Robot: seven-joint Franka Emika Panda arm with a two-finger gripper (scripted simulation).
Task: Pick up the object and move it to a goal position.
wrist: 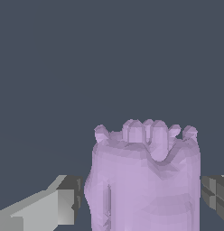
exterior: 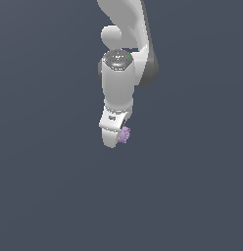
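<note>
The object [exterior: 125, 134] is a small pale lilac lump with a knobbly surface. In the exterior view it pokes out beside the tip of my white gripper [exterior: 118, 138], whose fingers are hidden behind the hand. In the wrist view the object [wrist: 143, 178] fills the space between my two fingers, one pale grey finger [wrist: 46, 207] on one side and one dark pad [wrist: 216, 194] on the other. Both fingers press against its sides. The gripper [wrist: 143, 203] is shut on the object.
The background is a plain dark grey-blue surface [exterior: 192, 186] with nothing else on it. The white arm [exterior: 118, 78] hangs down from the top of the exterior view.
</note>
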